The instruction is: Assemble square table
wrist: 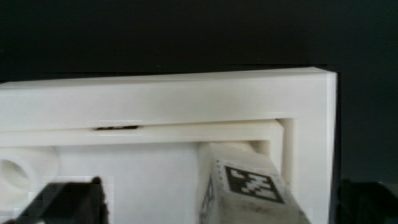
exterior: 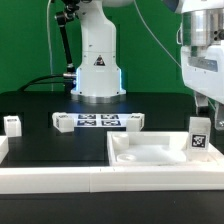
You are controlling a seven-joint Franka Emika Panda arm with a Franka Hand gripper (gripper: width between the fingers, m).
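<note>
The white square tabletop [exterior: 150, 152] lies rims up at the exterior view's right, and its corner fills the wrist view [wrist: 178, 100]. One white leg [exterior: 199, 134] with a black-and-white tag stands in its near right corner; it also shows in the wrist view [wrist: 249, 185]. My gripper [exterior: 204, 104] hangs just above that leg. In the wrist view the gripper [wrist: 222, 208] is open, with the dark fingers [wrist: 63, 205] wide on either side of the leg and gaps showing. Three other legs lie on the black table: one far left [exterior: 12, 124] and two [exterior: 63, 121] [exterior: 133, 121] beside the marker board.
The marker board [exterior: 98, 121] lies in front of the robot base [exterior: 97, 70]. Long white border bars [exterior: 50, 178] run along the front edge and up the left side.
</note>
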